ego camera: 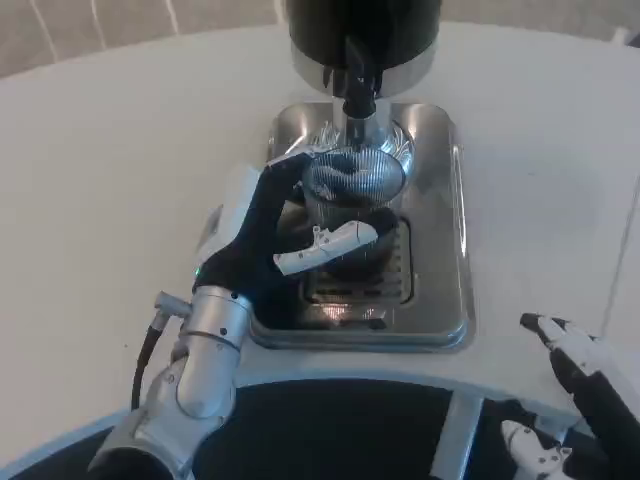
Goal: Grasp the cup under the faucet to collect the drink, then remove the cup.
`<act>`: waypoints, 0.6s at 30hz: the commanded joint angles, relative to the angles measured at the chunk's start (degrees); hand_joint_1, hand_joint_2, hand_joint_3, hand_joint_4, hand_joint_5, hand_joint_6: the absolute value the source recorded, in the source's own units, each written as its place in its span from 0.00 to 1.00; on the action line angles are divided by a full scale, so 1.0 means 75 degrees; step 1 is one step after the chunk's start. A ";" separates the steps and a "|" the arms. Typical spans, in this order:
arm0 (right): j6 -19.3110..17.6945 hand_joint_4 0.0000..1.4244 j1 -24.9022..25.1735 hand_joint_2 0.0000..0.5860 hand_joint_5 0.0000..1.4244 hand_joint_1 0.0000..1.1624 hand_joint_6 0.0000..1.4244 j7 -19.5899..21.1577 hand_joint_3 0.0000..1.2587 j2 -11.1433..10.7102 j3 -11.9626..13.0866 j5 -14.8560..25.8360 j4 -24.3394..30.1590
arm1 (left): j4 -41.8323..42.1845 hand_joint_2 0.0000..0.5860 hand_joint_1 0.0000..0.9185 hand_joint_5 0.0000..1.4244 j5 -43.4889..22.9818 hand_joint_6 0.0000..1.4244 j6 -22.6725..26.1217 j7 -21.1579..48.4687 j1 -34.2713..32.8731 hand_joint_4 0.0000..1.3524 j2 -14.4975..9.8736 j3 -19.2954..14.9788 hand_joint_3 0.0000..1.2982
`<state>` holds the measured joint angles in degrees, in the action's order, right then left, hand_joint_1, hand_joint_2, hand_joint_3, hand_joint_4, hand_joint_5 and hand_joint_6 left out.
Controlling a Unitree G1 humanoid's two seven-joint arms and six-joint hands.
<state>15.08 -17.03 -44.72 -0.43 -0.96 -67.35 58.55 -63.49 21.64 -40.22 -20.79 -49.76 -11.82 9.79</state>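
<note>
Left forearm [195, 385] rises from the lower left, angled up and to the right toward the drip tray. Left hand [265, 235] wraps the ribbed clear cup [352, 200] from its left side: dark fingers curl round the far rim, a white-tipped finger [325, 248] lies across the near wall. Grasp reads as closed on the cup.

Cup is held upright above the steel drip tray [445, 250], over the slotted grate [395, 275], directly beneath the black faucet [358, 85] of the dispenser [365, 30] (contents look dark, level not readable).

Right hand [575, 385] sits low at the lower right corner, well apart from the tray, fingers spread and holding nothing, fingertips pointing up-left near the white table [110, 170] edge.
</note>
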 commanded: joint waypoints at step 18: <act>0.0164 0.00 0.0727 0.88 0.00 0.35 0.00 0.0015 0.04 0.0043 -0.0279 -0.0268 -0.0498 | 0.1087 0.18 0.63 0.92 -0.0738 0.41 -0.0906 0.0758 0.0939 0.82 -0.0683 -0.0830 0.72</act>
<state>16.15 -11.72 -44.71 -0.45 -2.44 -68.64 55.39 -57.36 17.84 -44.08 -15.91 -43.17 -16.11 4.68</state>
